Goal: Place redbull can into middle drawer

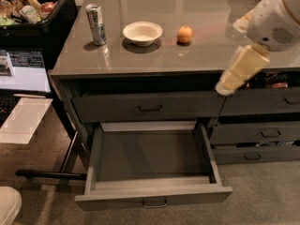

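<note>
The redbull can (96, 24), silver and blue, stands upright on the grey countertop (187, 60) at the far left, left of a white bowl (142, 33). The middle drawer (117, 201) is pulled fully open below the counter and its box is empty. Its small metal loop handle (154, 203) is at the front centre. My gripper (240, 70), pale tan under the white arm (276, 18), hangs at the right, over the counter's front edge. It is above and right of the open drawer and far from the can. It holds nothing that I can see.
An orange fruit (184, 33) lies right of the bowl. A shut drawer with a dark bar handle (150, 108) is above the open one. Narrower drawers (262, 134) are at the right. A black bin of snacks (33, 11), a screen (23, 71) and a floor bar (47, 174) are at the left.
</note>
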